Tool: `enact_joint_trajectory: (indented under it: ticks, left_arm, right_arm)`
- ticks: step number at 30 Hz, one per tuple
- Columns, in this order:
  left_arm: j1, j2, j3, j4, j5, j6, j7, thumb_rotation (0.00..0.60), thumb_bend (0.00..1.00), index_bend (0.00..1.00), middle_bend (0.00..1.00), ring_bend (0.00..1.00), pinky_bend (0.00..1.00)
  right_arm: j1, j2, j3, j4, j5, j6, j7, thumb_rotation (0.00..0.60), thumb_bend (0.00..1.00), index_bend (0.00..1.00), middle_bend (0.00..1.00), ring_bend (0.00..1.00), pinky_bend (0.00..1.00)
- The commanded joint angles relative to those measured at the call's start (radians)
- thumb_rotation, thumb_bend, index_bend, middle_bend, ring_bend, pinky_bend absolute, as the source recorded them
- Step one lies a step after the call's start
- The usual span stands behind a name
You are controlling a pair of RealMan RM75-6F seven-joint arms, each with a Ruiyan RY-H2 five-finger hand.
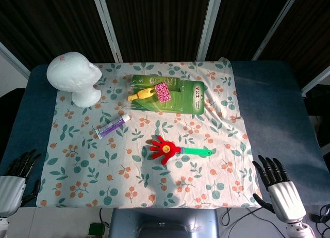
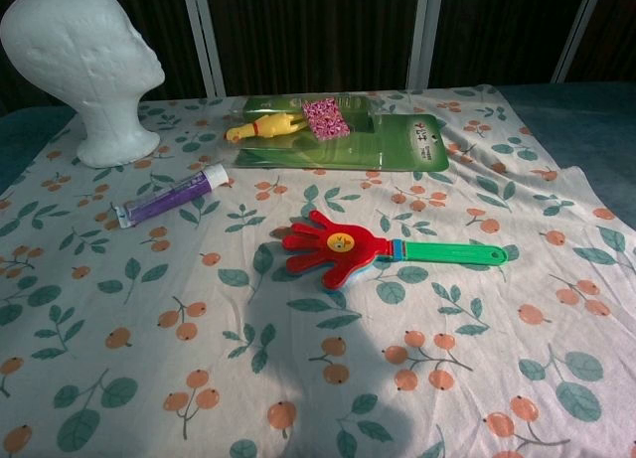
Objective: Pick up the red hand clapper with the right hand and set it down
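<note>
- Head view shows the robot's white-and-black left hand (image 1: 18, 178) at the near left edge, off the cloth, fingers spread and holding nothing.
- The white-and-black right hand (image 1: 276, 185) sits at the near right corner, just off the cloth's edge, fingers apart and empty; neither hand appears in the chest view.
- The white cloth printed with green leaves and orange berries (image 1: 103, 181) covers the blue table (image 1: 278, 109).
- The red hand clapper with a green plastic handle (image 1: 178, 151) lies flat near the middle of the cloth, palm end to the left, handle pointing right, well apart from both hands.
- A purple tube with a white cap (image 1: 113, 126) lies farther back and to the left of the clapper, at a slant.
- A green flat package (image 1: 180, 92) lies at the far centre, with a yellow rubber-chicken toy (image 1: 142, 95) and a small pink patterned square (image 1: 163, 91) resting on it.
- A white foam mannequin head (image 1: 75, 77) stands upright at the far left.
</note>
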Motion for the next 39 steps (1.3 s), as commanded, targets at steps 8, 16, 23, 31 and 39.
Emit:
enact_joint_trajectory:
  ticks: [8, 16, 23, 31, 39]
  left_arm:
    - [-0.009, 0.001, -0.002, 0.001, -0.010, -0.018, -0.009, 0.600, 0.51, 0.00, 0.00, 0.00, 0.16]
    - [-0.005, 0.007, 0.002, 0.005, 0.005, -0.001, -0.034, 0.600, 0.51, 0.00, 0.00, 0.00, 0.16]
    - [-0.001, 0.017, 0.008, 0.010, 0.021, 0.015, -0.062, 0.600, 0.51, 0.00, 0.00, 0.00, 0.16]
    - [0.004, 0.024, 0.012, 0.017, 0.034, 0.030, -0.084, 0.600, 0.51, 0.00, 0.00, 0.00, 0.16]
    - [0.001, 0.024, 0.012, 0.016, 0.031, 0.023, -0.083, 0.600, 0.51, 0.00, 0.00, 0.00, 0.16]
  right_arm:
    - [0.027, -0.055, 0.034, 0.036, 0.031, -0.027, 0.018, 0.600, 0.28, 0.00, 0.00, 0.00, 0.00]
    - [0.144, -0.130, 0.122, -0.005, 0.169, -0.224, -0.046, 0.600, 0.28, 0.12, 0.00, 0.00, 0.00]
    - [0.272, -0.255, 0.245, 0.005, 0.364, -0.387, -0.163, 0.600, 0.29, 0.39, 0.03, 0.00, 0.00]
    - [0.404, -0.377, 0.366, 0.050, 0.681, -0.532, -0.279, 0.600, 0.33, 0.45, 0.04, 0.00, 0.00]
    - [0.498, -0.465, 0.415, 0.113, 0.862, -0.569, -0.306, 0.600, 0.40, 0.49, 0.06, 0.00, 0.00]
